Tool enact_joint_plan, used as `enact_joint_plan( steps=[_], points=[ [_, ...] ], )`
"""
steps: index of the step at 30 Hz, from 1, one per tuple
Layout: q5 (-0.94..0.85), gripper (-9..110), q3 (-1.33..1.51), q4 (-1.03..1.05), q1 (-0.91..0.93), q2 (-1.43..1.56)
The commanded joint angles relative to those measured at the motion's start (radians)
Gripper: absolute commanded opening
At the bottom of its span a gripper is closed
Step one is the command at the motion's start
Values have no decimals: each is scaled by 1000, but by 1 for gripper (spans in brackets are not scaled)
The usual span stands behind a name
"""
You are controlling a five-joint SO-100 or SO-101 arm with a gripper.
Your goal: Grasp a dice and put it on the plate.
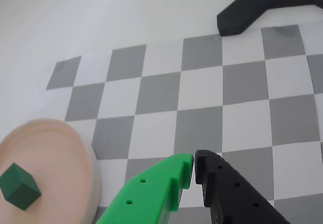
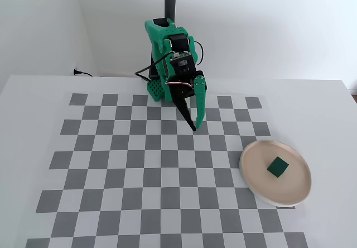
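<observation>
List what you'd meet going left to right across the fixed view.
Green robot arm with its gripper closed, then the round beige plate, then the small dark green dice resting on it.

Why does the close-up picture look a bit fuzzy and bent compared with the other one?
In the wrist view, the round beige plate is soft along its rim, the small dark green cube slightly blurred, and the checkerboard lines bow near the right edge, as a wide lens would make them; in the fixed view lighting is even, shadows faint, and the gripper, plate and cube look sharp.
</observation>
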Motion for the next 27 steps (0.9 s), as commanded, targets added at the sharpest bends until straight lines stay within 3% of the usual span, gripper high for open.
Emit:
enact_joint_plan(
  steps=[1,27],
  points=[
    [51,-4,-21,21,14,57],
    [417,-4,41,169,81,184]
  ],
)
